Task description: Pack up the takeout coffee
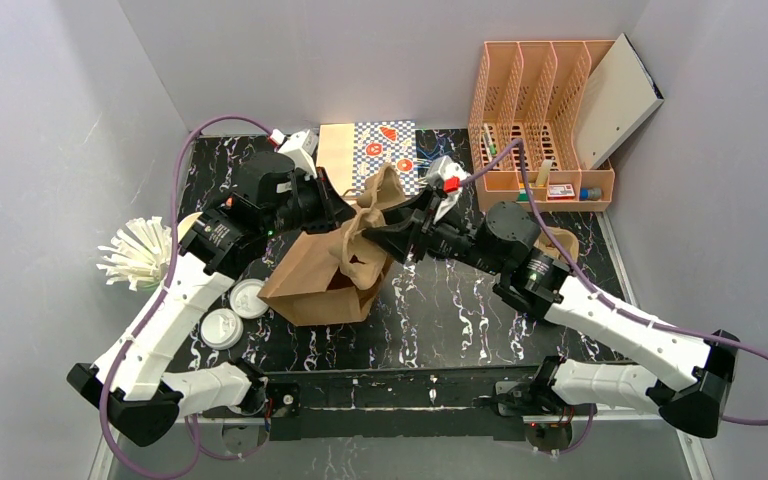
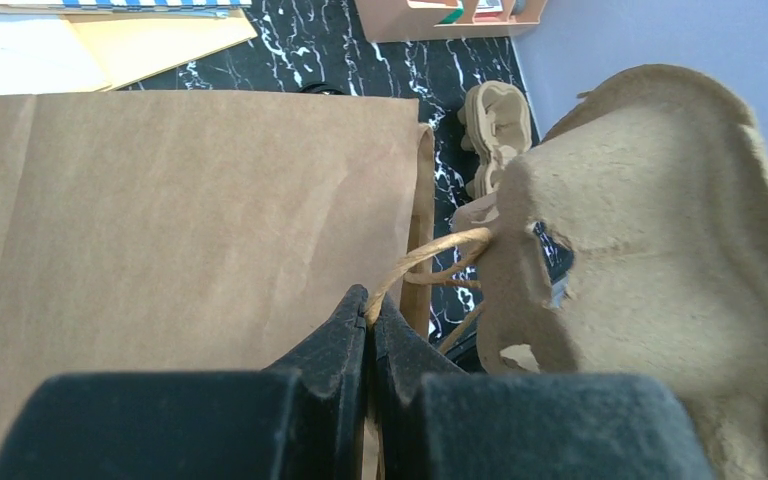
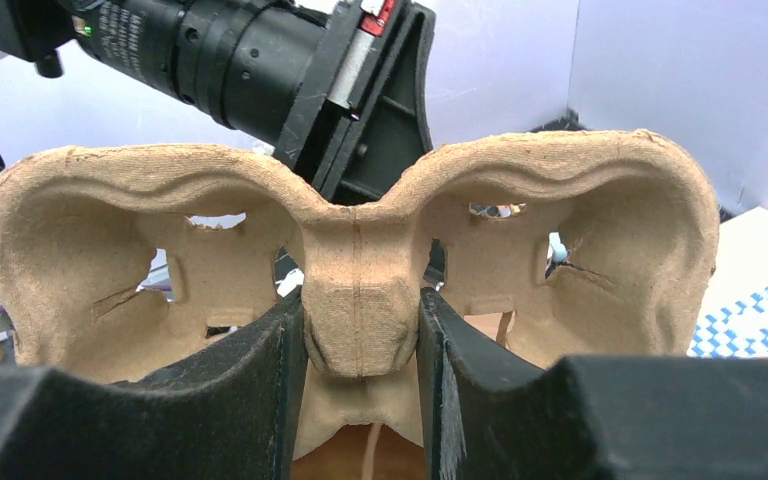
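Left tool (image 2: 368,300) squeezed tight on the twine handle (image 2: 430,255) of the big brown paper bag (image 1: 310,285), right tool (image 3: 360,300) clamped on the middle ridge of the pulp cup carrier (image 3: 580,230), up by the bag's open end. On the bench (image 1: 460,310) left of the bag: nearer takeout coffee (image 1: 222,328) and farther takeout coffee (image 1: 248,298), white lids up, side by side.

The paper bag (image 1: 325,275) lies at mid-desk (image 1: 460,310). Just left of the bag stands a lidded cup (image 1: 248,298), with a second lidded cup (image 1: 222,327) nearer. A cup carrier (image 1: 378,192) is held up at the bag's right end. A file organizer (image 1: 535,110) stands behind and right of the bag.
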Controlling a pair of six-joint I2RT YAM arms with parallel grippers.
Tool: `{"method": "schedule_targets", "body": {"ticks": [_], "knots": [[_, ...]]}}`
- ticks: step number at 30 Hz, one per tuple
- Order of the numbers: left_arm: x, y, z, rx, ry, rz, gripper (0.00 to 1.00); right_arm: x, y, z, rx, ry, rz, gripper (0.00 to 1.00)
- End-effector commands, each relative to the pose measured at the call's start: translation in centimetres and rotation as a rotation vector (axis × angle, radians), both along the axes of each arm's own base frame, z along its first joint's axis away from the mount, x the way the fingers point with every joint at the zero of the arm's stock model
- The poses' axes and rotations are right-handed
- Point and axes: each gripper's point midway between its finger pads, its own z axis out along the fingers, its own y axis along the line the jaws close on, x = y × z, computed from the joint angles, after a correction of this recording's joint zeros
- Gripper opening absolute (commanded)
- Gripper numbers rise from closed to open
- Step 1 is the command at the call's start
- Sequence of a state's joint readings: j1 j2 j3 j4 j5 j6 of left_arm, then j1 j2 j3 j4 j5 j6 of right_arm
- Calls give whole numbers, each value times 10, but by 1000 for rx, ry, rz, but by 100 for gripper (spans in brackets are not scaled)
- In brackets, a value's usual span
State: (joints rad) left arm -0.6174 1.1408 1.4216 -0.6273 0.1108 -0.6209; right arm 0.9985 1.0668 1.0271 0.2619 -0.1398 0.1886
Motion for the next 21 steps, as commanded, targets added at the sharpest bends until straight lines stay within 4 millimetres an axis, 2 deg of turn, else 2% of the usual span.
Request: {"method": "schedule_targets", "body": {"ticks": [1, 4, 6, 8, 10, 17, 21], "knots": [[2, 7, 8, 22, -25, 25, 0, -2, -2, 19, 34, 132, -3, 25], [3, 7, 10, 22, -32, 27, 0, -6, -4, -3, -20, 268, -8, 25], [4, 7, 11, 24, -34, 30, 0, -13, -9, -9, -22, 323, 3, 25], [5, 7, 10, 27, -34, 29, 0, -20, -15, -8, -4, 361, 11, 25], [6, 6, 9, 29, -32, 30, 0, -27, -19, -15, -27, 421, 19, 25], [9, 4, 1, 29, -21, 29, 0, -55, -21, -20, -4, 563, 138, 24], [10, 2, -2, 28, -17, 29, 0, -62, -22, -32, -31, 618, 152, 24]]}}
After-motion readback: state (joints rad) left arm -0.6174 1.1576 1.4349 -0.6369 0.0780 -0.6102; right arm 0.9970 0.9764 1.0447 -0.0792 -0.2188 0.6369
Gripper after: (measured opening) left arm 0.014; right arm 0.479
